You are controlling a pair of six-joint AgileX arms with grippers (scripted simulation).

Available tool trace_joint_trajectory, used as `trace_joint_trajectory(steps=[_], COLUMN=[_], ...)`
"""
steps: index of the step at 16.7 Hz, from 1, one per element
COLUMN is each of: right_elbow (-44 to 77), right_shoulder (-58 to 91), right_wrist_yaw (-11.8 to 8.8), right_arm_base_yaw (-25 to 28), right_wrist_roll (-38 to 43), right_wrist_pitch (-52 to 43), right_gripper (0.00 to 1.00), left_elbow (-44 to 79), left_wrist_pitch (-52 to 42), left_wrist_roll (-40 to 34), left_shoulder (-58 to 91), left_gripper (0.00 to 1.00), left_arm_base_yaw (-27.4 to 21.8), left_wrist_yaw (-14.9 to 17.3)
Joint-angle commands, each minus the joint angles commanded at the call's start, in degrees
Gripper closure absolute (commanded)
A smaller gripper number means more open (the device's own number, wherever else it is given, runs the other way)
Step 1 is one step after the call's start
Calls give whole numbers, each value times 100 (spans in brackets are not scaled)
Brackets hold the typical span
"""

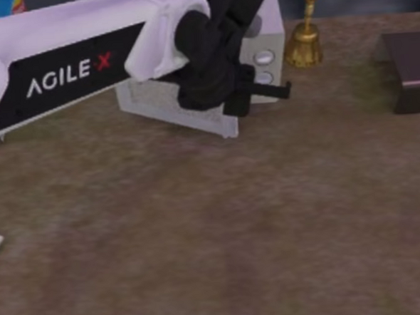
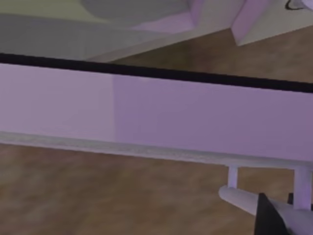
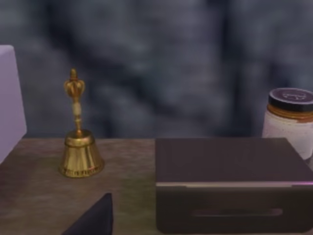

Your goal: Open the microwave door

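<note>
Top view: my left arm reaches in from the left, and my left hand (image 1: 252, 94) sits at the front of the microwave (image 1: 272, 32), at the far centre of the tabletop (image 1: 214, 228). The door (image 1: 175, 106) stands partly swung out, its long axis running from upper left down to lower right; its free edge, where the handle is, lies at my hand. Two knobs (image 1: 264, 57) show just beyond the hand. A dark finger points right; whether it is clenched on the handle cannot be told here. A gold bell (image 1: 303, 41) stands just right of the microwave, and a dark box (image 1: 410, 70) lies farther right, both outside the door's likely arc.

Left wrist view: the door panel (image 2: 195, 117) fills the frame, with the handle bar (image 2: 254, 198) on its posts near a dark fingertip (image 2: 269, 218). The finger lies against the bar, so I judge the hand to be grasping it, and continuing the pull toward the near left should widen the opening.

Right wrist view: my right arm is parked at the right; a finger (image 3: 95, 220) shows, state unclear. Bell (image 3: 79, 147), box (image 3: 234, 183) and a jar (image 3: 291, 117) lie ahead.
</note>
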Motion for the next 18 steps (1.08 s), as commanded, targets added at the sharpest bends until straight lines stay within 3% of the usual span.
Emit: trace_joint_trajectory(steps=[12, 18], right_elbow=[0, 0], right_shoulder=[0, 0], right_wrist_yaw=[0, 0], right_arm_base_yaw=[0, 0], right_wrist_roll=[0, 0], right_wrist_pitch=[0, 0], right_gripper=[0, 0], left_elbow=[0, -358], left_wrist_pitch=[0, 152], left_wrist_roll=[0, 305], left_shoulder=[0, -233], left_gripper=[100, 100], left_arm_base_yaw=[0, 50], left_wrist_yaw=[0, 171])
